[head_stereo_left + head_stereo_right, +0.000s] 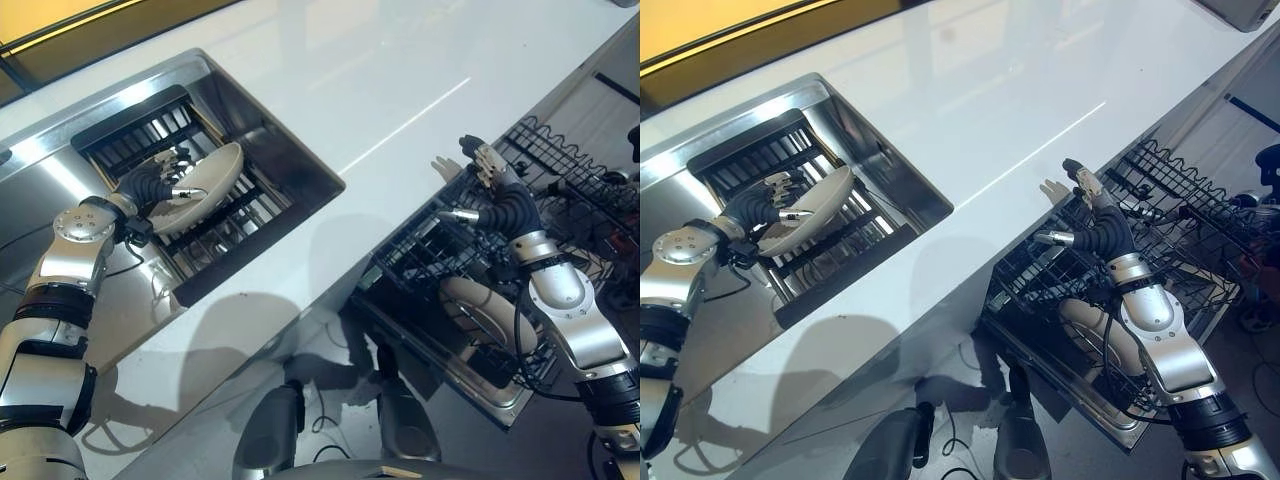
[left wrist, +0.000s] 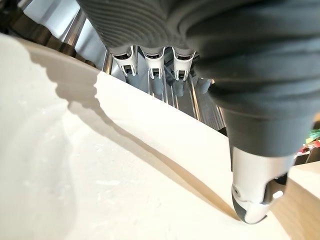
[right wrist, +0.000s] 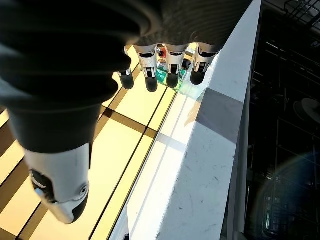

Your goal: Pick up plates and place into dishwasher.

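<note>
A cream plate (image 1: 210, 180) stands tilted on the dark grid inside the steel sink (image 1: 262, 122). My left hand (image 1: 152, 186) is open at its rim. In the left wrist view the thumb (image 2: 254, 200) is at the plate's (image 2: 100, 175) inner face and the fingers (image 2: 152, 65) reach over the far edge. My right hand (image 1: 492, 188) hovers open, fingers straight, above the counter-side edge of the black dishwasher rack (image 1: 418, 250), holding nothing. Another cream plate (image 1: 470, 300) stands in that rack, under my right forearm.
A white counter (image 1: 400, 80) runs between the sink and the pulled-out rack. The rack's wire tines (image 1: 570, 170) rise behind my right hand. The counter's edge (image 3: 200, 175) passes close below the right hand's fingers (image 3: 170, 70).
</note>
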{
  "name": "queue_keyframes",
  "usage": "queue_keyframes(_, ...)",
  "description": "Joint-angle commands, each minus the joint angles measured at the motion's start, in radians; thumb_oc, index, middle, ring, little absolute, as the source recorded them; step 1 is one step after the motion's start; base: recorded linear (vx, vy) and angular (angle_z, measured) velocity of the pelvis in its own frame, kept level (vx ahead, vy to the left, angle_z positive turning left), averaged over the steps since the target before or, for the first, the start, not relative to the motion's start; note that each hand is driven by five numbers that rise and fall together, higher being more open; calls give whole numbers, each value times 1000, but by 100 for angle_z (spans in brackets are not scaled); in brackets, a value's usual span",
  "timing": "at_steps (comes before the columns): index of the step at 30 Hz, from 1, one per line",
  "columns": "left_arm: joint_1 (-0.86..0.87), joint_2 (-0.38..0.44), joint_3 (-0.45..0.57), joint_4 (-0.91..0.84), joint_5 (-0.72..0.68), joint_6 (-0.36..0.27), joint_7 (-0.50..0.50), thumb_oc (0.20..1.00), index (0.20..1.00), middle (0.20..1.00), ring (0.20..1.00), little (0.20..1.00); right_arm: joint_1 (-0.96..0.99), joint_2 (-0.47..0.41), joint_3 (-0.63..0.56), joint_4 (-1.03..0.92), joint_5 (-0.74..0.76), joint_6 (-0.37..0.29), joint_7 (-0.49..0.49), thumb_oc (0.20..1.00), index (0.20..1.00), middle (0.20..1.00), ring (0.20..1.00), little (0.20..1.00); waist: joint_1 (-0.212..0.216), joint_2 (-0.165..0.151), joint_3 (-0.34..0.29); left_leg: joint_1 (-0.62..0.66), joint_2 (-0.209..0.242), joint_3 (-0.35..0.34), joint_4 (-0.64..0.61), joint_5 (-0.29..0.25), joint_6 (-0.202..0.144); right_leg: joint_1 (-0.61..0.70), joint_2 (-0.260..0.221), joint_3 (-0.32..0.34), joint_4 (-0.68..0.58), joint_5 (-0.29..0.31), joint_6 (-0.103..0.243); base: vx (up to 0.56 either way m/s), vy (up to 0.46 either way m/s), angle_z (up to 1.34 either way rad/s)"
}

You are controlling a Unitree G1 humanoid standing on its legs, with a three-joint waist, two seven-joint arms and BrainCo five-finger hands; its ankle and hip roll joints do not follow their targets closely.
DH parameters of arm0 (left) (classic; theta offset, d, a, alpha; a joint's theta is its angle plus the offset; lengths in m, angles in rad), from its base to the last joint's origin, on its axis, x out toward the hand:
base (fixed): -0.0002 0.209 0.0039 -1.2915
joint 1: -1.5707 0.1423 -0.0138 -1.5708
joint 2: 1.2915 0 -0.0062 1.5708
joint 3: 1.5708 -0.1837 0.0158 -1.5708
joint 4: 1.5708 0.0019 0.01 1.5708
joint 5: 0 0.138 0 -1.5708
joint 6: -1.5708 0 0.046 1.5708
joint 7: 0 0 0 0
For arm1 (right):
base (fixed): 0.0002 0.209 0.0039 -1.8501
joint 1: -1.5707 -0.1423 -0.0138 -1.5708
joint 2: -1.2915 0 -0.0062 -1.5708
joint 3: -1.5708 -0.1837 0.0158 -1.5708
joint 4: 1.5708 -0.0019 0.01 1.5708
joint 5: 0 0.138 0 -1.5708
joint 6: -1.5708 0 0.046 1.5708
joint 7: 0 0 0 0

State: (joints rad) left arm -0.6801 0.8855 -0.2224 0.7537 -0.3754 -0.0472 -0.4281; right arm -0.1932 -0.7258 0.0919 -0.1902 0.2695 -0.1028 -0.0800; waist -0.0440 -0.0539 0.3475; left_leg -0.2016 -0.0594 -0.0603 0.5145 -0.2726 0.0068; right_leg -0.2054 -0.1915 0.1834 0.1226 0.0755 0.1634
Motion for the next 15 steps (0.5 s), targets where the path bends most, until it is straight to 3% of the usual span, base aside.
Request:
queue_keyframes(1,127,-39,-84,109,39,95,-148,1000,1000,1000,1000,1000,-4,-65,-41,-98,49,-29,-9,1000,1000,1000,1000,1000,3,-23,-24,-57,9,-54,-58,63,-45,39,-56,42,85,-18,88,63,-28,-5)
queue_keyframes(7,131,-23,-124,136,147,108,-226,1000,1000,1000,1000,1000,7,-79,-33,-114,63,-17,-23,1000,1000,1000,1000,1000,8,-23,-31,-39,13,-58,-66,63,-45,56,-58,35,80,-19,92,47,-30,-2)
queue_keyframes(15,180,-2,-154,108,210,122,-411,1000,1000,1000,1000,1000,50,-93,-34,-123,82,-21,-18,1000,1000,1000,1000,1000,11,-10,-58,10,20,-63,-93,59,-48,92,-61,28,75,-31,98,68,-6,-2)
